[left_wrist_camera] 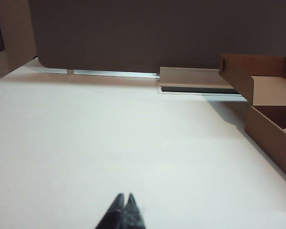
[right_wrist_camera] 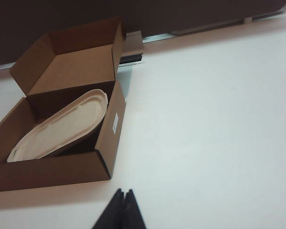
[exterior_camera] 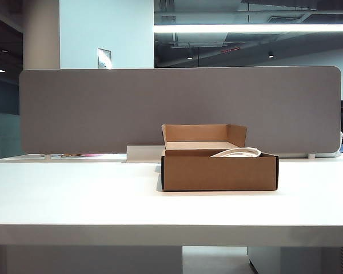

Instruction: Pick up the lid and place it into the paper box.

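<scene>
The brown paper box [exterior_camera: 219, 173] stands on the white table, its back flap up. The off-white lid [right_wrist_camera: 62, 126] lies inside it, tilted, one end propped against a side wall; its rim [exterior_camera: 238, 152] peeks over the box's front wall in the exterior view. My right gripper [right_wrist_camera: 124, 192] is shut and empty, above the bare table in front of the paper box [right_wrist_camera: 57, 171]. My left gripper [left_wrist_camera: 125, 196] is also shut with nothing in it, well off to the side of the paper box [left_wrist_camera: 271, 133]. Neither arm shows in the exterior view.
A grey partition [exterior_camera: 180, 108] runs along the table's far edge. A low white block [exterior_camera: 144, 153] sits against it just behind the box's left corner. The table's front edge [exterior_camera: 171, 225] is near the camera.
</scene>
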